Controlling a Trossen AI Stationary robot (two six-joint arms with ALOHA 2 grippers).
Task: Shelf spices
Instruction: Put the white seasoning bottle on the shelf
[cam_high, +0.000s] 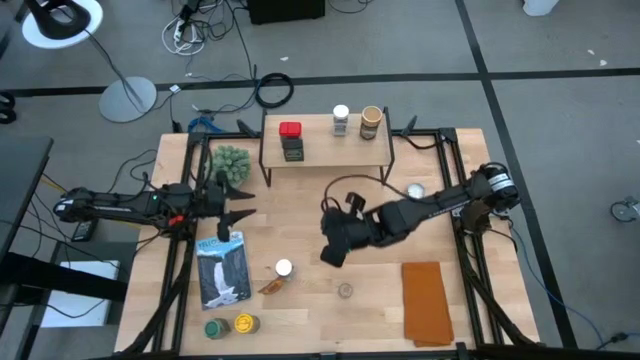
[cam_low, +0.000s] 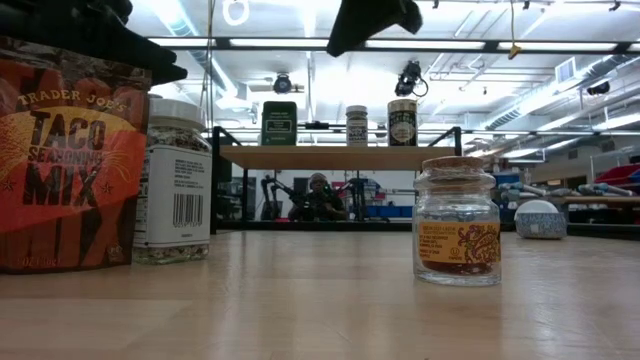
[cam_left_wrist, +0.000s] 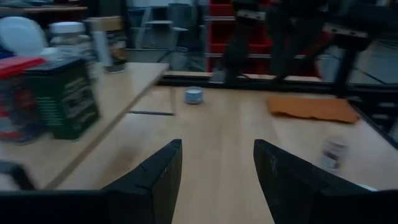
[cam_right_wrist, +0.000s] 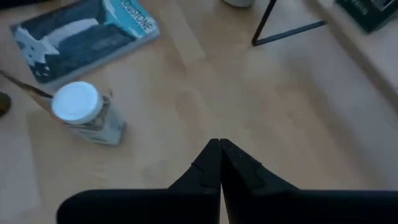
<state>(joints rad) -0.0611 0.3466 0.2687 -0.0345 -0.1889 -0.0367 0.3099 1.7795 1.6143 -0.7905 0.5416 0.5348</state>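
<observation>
The shelf (cam_high: 325, 150) stands at the table's far edge with a red-lidded jar, a dark green tin (cam_high: 291, 143), a white-lidded jar (cam_high: 341, 120) and a brown jar (cam_high: 371, 122) on its top. More spices stand on the table: a white-lidded jar (cam_right_wrist: 81, 111), a taco packet (cam_low: 70, 150), a cork-topped jar (cam_low: 457, 220), and green-lidded (cam_high: 214, 327) and yellow-lidded (cam_high: 244, 323) jars. My right gripper (cam_right_wrist: 219, 148) hovers shut and empty over mid-table, right of the white-lidded jar. My left gripper (cam_left_wrist: 217, 165) waits open and empty at the table's left, near the shelf's left end.
A blue packet (cam_high: 222, 268) lies at the near left and an orange cloth (cam_high: 427, 300) at the near right. A round silvery tin (cam_high: 415, 190) sits right of the shelf and a fuzzy green plant ball (cam_high: 232, 160) left of it. Bare wood lies before the shelf.
</observation>
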